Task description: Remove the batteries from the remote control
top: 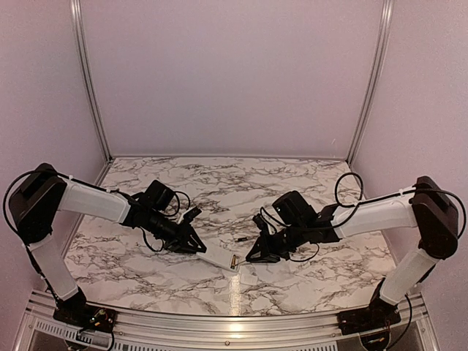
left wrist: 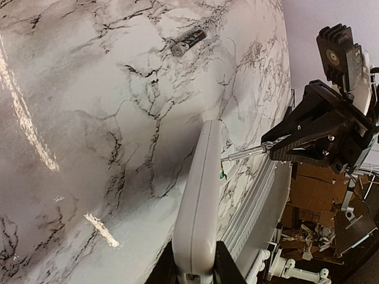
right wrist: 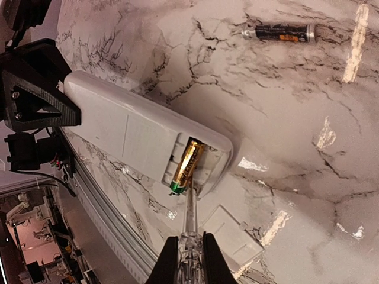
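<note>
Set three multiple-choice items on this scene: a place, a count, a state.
1. Where is the loose battery? A on the table, apart from the remote control; B inside it; C in the right gripper.
2. How many batteries sit in the remote control? A none; B one; C three.
3. The right gripper is: A open; B shut on a battery; C shut on the slim tool.
Key: A, it lies alone on marble; B, one gold battery shows; C, the tool juts out of it.

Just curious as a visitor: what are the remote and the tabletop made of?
The remote control looks like matte white moulded plastic: smooth, rounded corners, dull sheen. The table looks like glossy marble or marble-print laminate: grey veins, sharp lamp reflections; which, I cannot tell.
</note>
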`<state>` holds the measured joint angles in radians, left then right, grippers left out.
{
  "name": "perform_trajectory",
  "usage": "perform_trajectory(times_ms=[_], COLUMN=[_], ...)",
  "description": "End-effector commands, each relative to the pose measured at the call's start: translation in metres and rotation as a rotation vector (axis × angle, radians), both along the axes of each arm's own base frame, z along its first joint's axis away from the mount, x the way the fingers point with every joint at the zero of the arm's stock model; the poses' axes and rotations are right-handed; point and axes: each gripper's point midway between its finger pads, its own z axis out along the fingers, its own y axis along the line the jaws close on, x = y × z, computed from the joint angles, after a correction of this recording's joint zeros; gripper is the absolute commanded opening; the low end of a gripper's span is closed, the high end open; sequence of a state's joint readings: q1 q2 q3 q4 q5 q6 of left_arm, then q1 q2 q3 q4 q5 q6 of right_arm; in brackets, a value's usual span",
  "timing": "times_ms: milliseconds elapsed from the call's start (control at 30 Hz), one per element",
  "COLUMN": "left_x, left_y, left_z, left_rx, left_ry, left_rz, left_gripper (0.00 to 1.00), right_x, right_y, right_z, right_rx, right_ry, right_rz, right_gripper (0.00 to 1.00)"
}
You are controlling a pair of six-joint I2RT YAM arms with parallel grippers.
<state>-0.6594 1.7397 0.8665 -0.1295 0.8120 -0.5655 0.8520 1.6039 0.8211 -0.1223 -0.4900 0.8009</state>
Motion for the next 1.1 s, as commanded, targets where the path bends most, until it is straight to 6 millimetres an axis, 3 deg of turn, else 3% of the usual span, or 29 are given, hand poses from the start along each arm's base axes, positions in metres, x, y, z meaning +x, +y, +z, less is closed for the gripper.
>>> perform_trajectory(times_ms=[0, 200, 500, 800, 1067], left_x=[-0.021, -0.020, -0.021, -0.035, -0.040], left_y=[0.046, 0.045, 0.048, 0.063, 0.072], left_z=[-0.077, -0.080, -0.084, -0.104, -0.111], left_rx=[0.319, 0.325, 0.335, 0.391, 0.430], left_ry=[0.082, 0.084, 0.090, 0.121, 0.130], left_rz=[0.050, 0.051, 0.053, 0.055, 0.078], left_gripper=[0.00, 0.00, 0.00, 0.00, 0.00], right_x=[0.008, 0.011, 0.008, 0.011, 0.022], right_y=[0.009, 0.010, 0.001, -0.006, -0.015], right_z=[0.014, 0.021, 0.008, -0.003, 0.001], right_rx=[0.081, 0.098, 0.057, -0.021, -0.136], right_ry=[-0.022, -0.034, -0.018, -0.001, -0.042], right_rz=[-0.014, -0.033, -0.061, -0.084, -0.095], right_gripper=[0.00, 0.00, 0.00, 0.00, 0.00])
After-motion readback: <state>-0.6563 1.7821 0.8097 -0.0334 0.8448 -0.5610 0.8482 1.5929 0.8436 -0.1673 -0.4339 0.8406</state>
